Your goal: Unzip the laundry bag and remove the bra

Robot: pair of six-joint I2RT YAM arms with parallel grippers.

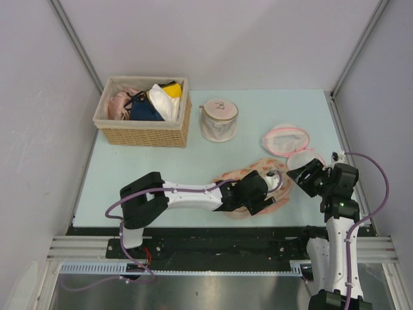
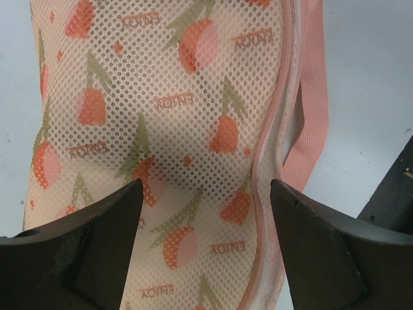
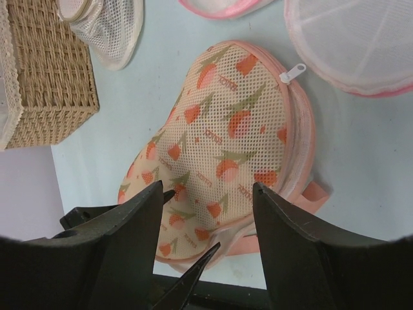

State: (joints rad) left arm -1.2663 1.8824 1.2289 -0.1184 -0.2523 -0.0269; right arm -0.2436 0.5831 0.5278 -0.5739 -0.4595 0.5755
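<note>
The laundry bag (image 1: 248, 174) lies flat at the table's front centre; it is cream mesh with orange-pink prints and a pink zipper edge. My left gripper (image 1: 266, 190) is open and low over it, its jaws straddling the mesh and the pink rim (image 2: 206, 187). My right gripper (image 1: 302, 173) is open and empty, hovering just right of the bag and looking down on it (image 3: 208, 188). The bag (image 3: 226, 135) shows a white zipper pull (image 3: 293, 72) at its far right rim. The bra is hidden.
A wicker basket (image 1: 143, 132) with pink, navy and yellow-white garments stands at the back left. A small cylindrical white mesh bag (image 1: 218, 121) is behind the laundry bag. A round white mesh bag with a pink rim (image 1: 287, 139) lies right of it, near my right gripper.
</note>
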